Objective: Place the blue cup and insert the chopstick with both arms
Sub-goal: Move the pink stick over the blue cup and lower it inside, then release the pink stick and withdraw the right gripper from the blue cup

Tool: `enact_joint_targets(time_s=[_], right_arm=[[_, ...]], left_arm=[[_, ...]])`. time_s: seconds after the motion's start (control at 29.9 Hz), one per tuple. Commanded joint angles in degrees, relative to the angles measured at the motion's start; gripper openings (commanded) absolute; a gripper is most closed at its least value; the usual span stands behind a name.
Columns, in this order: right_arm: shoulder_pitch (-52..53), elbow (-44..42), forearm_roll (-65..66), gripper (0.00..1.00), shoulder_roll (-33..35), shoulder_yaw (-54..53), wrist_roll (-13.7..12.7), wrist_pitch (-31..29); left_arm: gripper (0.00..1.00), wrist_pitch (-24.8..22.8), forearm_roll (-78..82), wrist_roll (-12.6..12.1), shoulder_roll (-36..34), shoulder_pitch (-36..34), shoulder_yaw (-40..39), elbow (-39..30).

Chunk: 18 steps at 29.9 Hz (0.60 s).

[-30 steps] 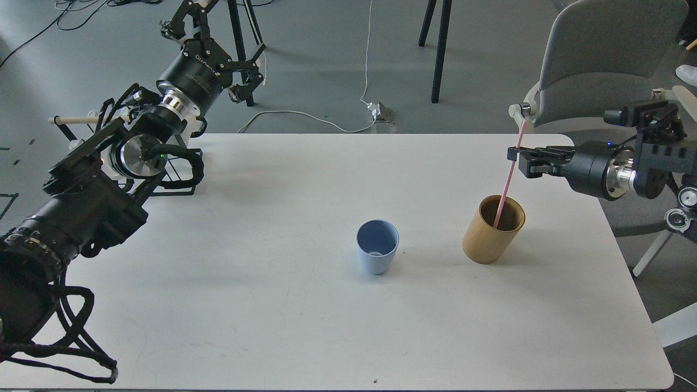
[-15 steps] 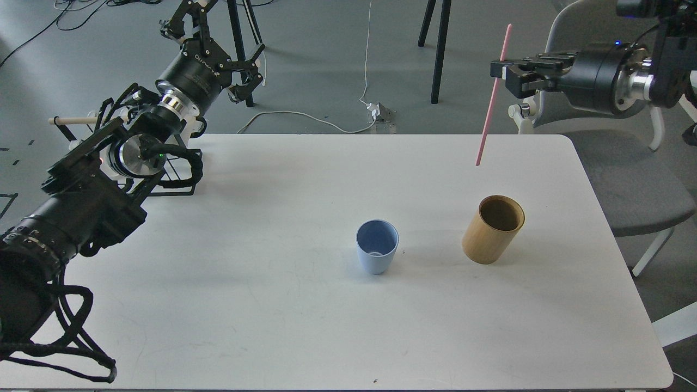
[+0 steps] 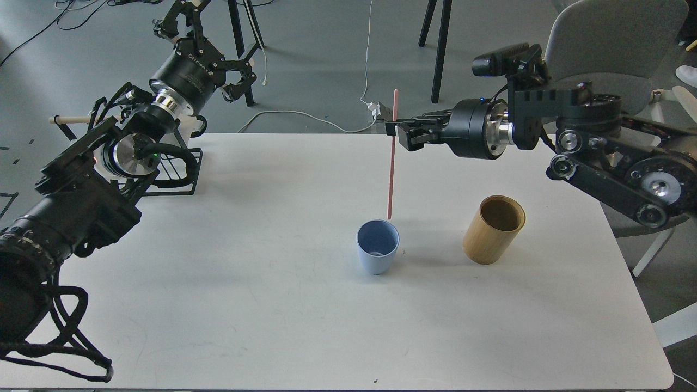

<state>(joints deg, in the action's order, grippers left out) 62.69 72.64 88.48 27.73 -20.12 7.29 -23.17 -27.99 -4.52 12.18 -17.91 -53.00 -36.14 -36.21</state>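
Observation:
The blue cup (image 3: pixel 377 246) stands upright and empty at the middle of the white table (image 3: pixel 272 305). My right gripper (image 3: pixel 394 129) is shut on the pink chopstick (image 3: pixel 391 163) near its upper end. The stick hangs almost upright, and its lower tip is just above the cup's far rim. My left gripper (image 3: pixel 209 49) is raised beyond the table's far left corner, fingers spread, holding nothing.
A tan bamboo cylinder (image 3: pixel 493 228) stands empty to the right of the blue cup. A black wire rack (image 3: pixel 174 174) with a cream wooden rod (image 3: pixel 71 119) sits at the table's far left, behind my left arm. A grey chair (image 3: pixel 604 43) stands beyond the right edge.
My right gripper lifted the pink chopstick out of the bamboo cylinder, then carried it left and down until its tip came above the blue cup. The left arm shifted only slightly.

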Motion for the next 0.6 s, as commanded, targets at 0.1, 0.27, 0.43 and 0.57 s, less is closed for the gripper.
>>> enact_joint_targets(time_s=[0.1, 0.27, 0.43, 0.57], right_arm=[[-1.96, -1.26, 0.12, 0.00, -2.85, 0.17, 0.01, 0.76], [-2.48, -2.24, 0.73, 0.01, -5.06, 1.57, 0.01, 0.85], [-2.66, -4.35, 0.91, 0.05, -5.06, 2.98, 0.01, 1.20], [-2.92, -4.26, 0.91, 0.08, -4.88, 2.98, 0.01, 1.20]], left_arm=[[0.99, -0.01, 0.04, -0.05, -0.02, 0.00, 0.01, 0.00], [0.99, -0.01, 0.04, -0.05, 0.07, 0.09, 0.01, 0.00], [0.99, -0.01, -0.05, 0.04, 0.07, 0.53, 0.01, 0.00], [0.99, -0.01, -0.05, 0.04, 0.07, 1.15, 0.01, 0.00]])
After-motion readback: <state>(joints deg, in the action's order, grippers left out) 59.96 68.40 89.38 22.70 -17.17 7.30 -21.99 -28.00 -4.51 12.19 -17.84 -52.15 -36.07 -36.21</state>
